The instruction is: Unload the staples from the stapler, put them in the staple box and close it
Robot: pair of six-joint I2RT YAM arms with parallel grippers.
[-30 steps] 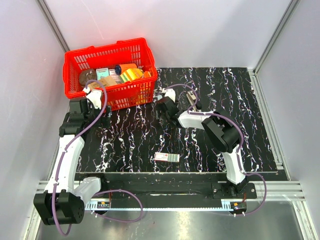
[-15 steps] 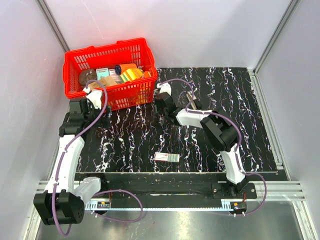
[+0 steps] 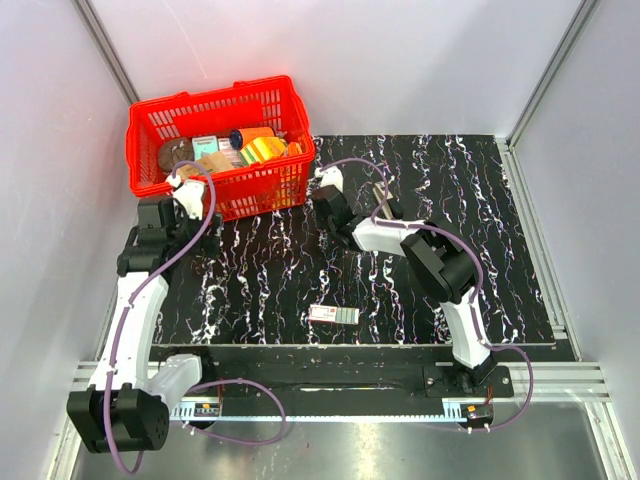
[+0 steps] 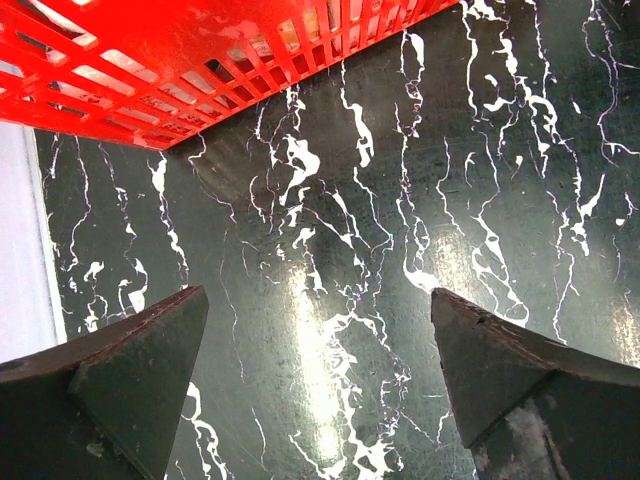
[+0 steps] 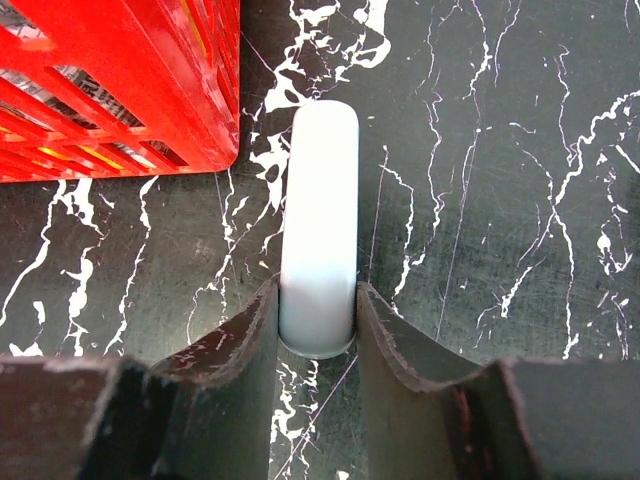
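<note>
In the right wrist view the stapler [image 5: 320,200] shows its pale blue-white top, lying lengthwise on the black marbled mat beside the red basket's corner. My right gripper [image 5: 317,290] is shut on the stapler's near end, one finger on each side. In the top view the right gripper [image 3: 326,200] sits at the mat's far middle, next to the basket, and hides the stapler. My left gripper [image 4: 318,300] is open and empty above bare mat; in the top view it [image 3: 160,213] hovers at the basket's front left.
A red basket [image 3: 215,105] with several items stands at the far left; its wall fills the top of the left wrist view [image 4: 150,50] and the right wrist view's upper left [image 5: 100,70]. A flat white-and-red box [image 3: 333,315] lies near the mat's front edge.
My right gripper has moved left and farther back, towards the basket's corner. The left arm and the white-and-red box have not moved.
</note>
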